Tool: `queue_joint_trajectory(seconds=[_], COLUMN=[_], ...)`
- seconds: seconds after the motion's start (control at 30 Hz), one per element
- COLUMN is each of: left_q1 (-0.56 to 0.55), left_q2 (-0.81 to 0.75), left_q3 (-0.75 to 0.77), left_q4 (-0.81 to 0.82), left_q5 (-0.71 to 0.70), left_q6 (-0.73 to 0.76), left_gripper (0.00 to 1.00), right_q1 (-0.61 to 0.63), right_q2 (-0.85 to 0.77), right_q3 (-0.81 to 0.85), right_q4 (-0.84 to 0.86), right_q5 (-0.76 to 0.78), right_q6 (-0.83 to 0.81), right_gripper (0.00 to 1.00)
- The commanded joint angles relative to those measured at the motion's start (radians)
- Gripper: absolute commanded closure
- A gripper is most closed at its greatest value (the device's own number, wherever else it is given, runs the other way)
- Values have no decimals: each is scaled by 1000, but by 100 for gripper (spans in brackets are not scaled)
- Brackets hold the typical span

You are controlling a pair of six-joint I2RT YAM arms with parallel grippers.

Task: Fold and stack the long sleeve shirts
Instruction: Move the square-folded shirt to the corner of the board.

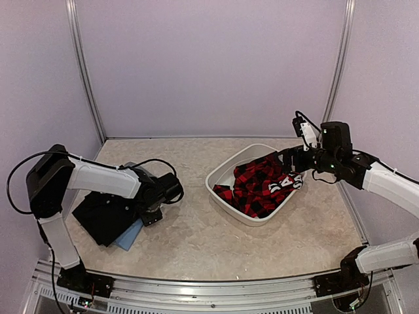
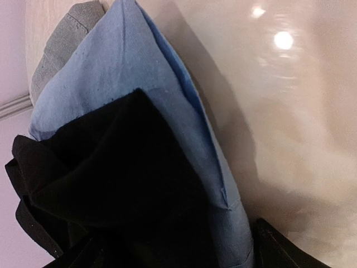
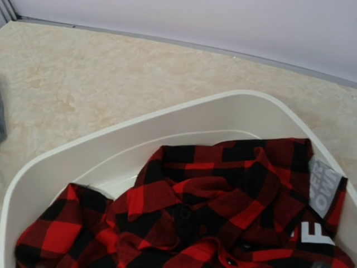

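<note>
Top: basin [image 1: 219, 171] at right is holding bunched flannel [image 1: 258, 186], running near-left to far-right; right gripper [image 1: 288, 163] hovering at its far end, jaws wide, empty; left gripper [image 1: 152, 210] over black shirt [image 1: 105, 212] at left, opening unclear.
L wrist: black shirt lying on blue shirt [image 2: 111, 72], grey shirt [image 2: 61, 50] beneath.
R wrist: flannel filling basin.

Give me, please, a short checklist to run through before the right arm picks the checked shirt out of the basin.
1. Checked shirt lies crumpled in the basin, uncovered: ok.
2. Right claw open and empty, at the basin's rim: ok.
3. Left claw clear of the stack: not ok.
4. Stack squared up: not ok; light blue shirt and grey shirt stick out from under the black shirt.
5. Bare table between stack and basin for folding: ok.
</note>
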Motion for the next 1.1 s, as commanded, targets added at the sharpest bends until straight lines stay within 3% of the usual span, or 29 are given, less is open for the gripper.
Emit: queue_joint_trajectory(seconds=[0.0,0.2,0.33,0.57,0.73,0.9,1.07], left_q1=[171,321,393,350,316,263,174], left_q2=[100,211,234,200,89,-65,-165], left_q3=[43,189,306,322,312,312,302], left_q4=[48,114,108,157,225,274,326], left_q5=[-21,-82,-69,8,-11,28,119], left_q6=[44,74,18,16,-21,-81,-161], left_gripper=[18,17,16,11,1,1,1], right_q1=[-2,-2,-2,-2,-1,10,59], right_q2=[43,82,107,117,141,226,364], right_q3=[9,18,27,35,45,120,254], right_q4=[40,41,10,-9,-45,-171,-353], right_q5=[-13,-35,-27,-31,-52,-68,33], right_q6=[-1,16,25,25,20,11,-22], right_gripper=[1,1,0,0,1,1,6])
